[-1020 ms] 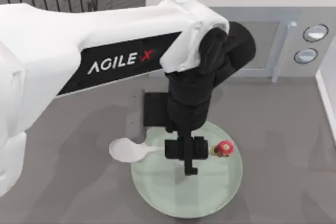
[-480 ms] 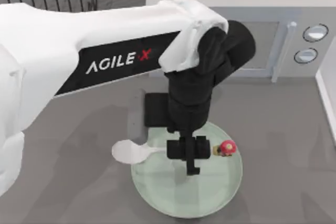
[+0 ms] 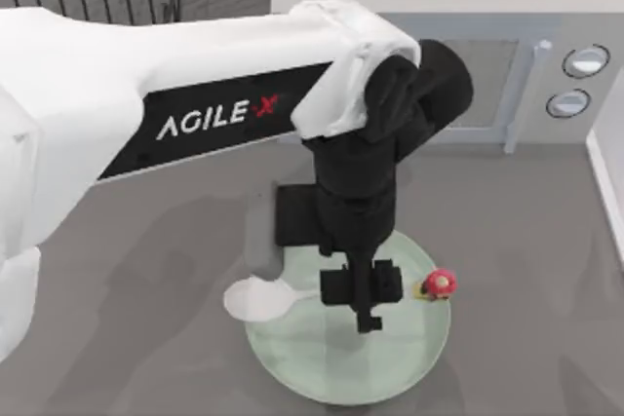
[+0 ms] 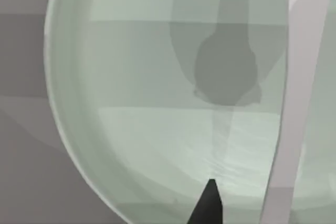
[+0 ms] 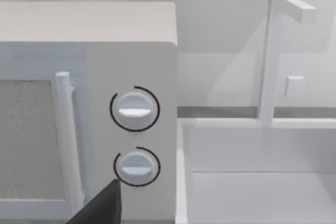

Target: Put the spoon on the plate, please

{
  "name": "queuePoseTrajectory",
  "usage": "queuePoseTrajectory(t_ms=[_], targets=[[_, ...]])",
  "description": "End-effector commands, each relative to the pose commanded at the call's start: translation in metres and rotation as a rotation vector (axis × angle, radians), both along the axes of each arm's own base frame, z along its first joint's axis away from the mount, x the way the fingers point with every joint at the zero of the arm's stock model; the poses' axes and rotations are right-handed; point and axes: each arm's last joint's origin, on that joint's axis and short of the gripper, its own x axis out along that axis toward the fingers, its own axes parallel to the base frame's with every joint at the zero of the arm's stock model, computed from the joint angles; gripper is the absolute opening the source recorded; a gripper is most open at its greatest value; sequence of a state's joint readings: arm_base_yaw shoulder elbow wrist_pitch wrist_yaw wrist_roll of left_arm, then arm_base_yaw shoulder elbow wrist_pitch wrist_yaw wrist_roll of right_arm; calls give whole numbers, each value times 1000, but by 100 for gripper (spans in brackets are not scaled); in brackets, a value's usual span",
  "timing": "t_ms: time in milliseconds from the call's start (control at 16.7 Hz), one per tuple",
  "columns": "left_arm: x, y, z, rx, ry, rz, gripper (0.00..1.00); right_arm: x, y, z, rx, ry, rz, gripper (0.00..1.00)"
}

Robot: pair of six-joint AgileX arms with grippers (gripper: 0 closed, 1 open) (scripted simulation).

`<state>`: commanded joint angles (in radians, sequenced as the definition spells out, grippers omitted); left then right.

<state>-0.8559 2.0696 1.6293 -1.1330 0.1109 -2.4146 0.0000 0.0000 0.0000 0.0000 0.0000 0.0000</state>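
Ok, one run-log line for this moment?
left gripper: over plate, shut on spoon | spoon: bowl past the plate's left rim, ornament at the right rim | right arm: parked by microwave

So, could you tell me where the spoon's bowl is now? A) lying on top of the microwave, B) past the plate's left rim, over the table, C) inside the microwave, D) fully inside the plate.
B: in the top view the spoon is held across the plate by the left gripper, its white bowl jutting past the left rim.
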Motion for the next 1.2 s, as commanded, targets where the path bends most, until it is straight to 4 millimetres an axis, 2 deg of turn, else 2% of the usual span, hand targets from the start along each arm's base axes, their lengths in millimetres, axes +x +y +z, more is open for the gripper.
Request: queuePoseTrajectory(t_ms=[600,840,1020,1200], targets=[[1,-3,-12,-1,-37,-9,0,0,0,0,0,0,0,100],[3,-2,-25,53,-84,-11,0,0,0,0,0,0,0,100],[3,0,-44,104,-78,-15,0,0,0,0,0,0,0,100],[3,0,-45,108,-77,-16,0,0,0,0,0,0,0,100]])
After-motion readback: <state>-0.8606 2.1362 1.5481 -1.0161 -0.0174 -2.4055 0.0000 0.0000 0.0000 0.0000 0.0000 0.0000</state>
